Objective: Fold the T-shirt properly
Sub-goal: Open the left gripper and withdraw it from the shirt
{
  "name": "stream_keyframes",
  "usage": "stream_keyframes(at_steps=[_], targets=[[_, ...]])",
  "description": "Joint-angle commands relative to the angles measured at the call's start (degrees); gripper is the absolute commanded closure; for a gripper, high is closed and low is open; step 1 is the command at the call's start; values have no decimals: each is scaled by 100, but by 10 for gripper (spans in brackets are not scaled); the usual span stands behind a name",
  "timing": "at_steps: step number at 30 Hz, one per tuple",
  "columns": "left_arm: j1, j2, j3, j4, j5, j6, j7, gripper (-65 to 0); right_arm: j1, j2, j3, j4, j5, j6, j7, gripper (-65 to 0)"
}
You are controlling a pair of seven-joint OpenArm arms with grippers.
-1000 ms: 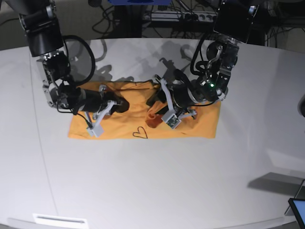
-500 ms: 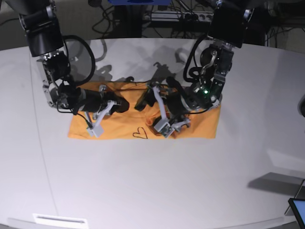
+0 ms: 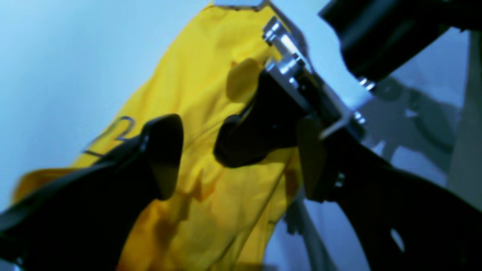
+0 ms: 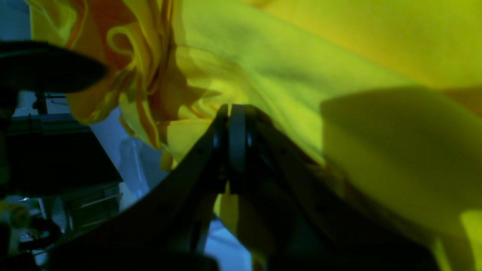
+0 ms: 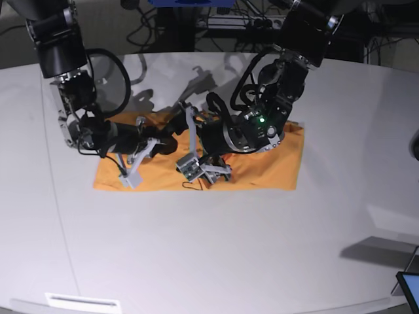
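lying flat on the desk (image 5: 196, 261), the t-shirt (image 5: 275, 167) is pinched by the closed right gripper (image 4: 231, 113); the left gripper (image 3: 196, 146) is held agape above it, gripping nothing.

- A pale grey table (image 5: 216, 255) with a curved far edge carries the scene.
- The T-shirt (image 5: 275, 171), orange-yellow, lies flat on it as a wide folded band, set in the middle of the table and nearer the far edge than the near one.
- A small white label-like strip (image 5: 82, 301) lies at the near left corner.
- A dark screen corner (image 5: 409, 289) shows at the near right corner.
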Motion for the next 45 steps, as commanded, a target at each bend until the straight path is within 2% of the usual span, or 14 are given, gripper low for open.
stream_keyframes(at_steps=[1,3,7,11,13,18,20,24,27,31,36,39,41,45], targets=[[-153,93,-148,392,-410,-19,-551,-460,-86,62,-52,-257,-535,-246,-235,-7],[-153,154,-482,770,-419,-19,-551,-460,-78,70,-43,-380,-535,-246,-235,-7],[-153,313,-1607,1016,-419,-19,-551,-460,-78,79,-26,-380,-535,-246,-235,-7],[-100,286,-2750,1034,-419,-19,-542,-460,-78,79,-17,-371,-535,-246,-235,-9],[-127,128,-3119,990,-419,-19,-384,-460,-69,79,-17,-371,-535,-246,-235,-9],[67,-312,-3216,999,-419,-19,627,-453,-95,79,-17,130,-535,-263,-235,-9],[190,-443,-3234,1008,-419,-27,636,-391,-95,79,-17,324,-535,-263,-244,-9],[208,-593,-3234,990,-419,-27,636,-207,-86,79,-17,552,-535,-272,-270,-10],[181,-637,-3242,999,-419,-27,636,-133,-95,79,-17,693,-535,-272,-270,-10],[137,-637,-3251,999,-410,-27,636,-101,-104,185,-17,974,-535,-281,-279,-33],[172,-646,-3251,999,-383,-27,636,-62,-113,378,-8,1554,-526,-281,-279,-125],[155,-751,-3251,990,-401,-27,627,0,-113,466,-8,1994,-517,-281,-279,-176],[146,-769,-3295,990,-375,-27,627,0,-95,536,-8,2319,-526,-281,-279,-184],[208,-778,-3814,990,-401,-27,627,0,-104,589,-8,2943,-491,-281,-288,-186]])
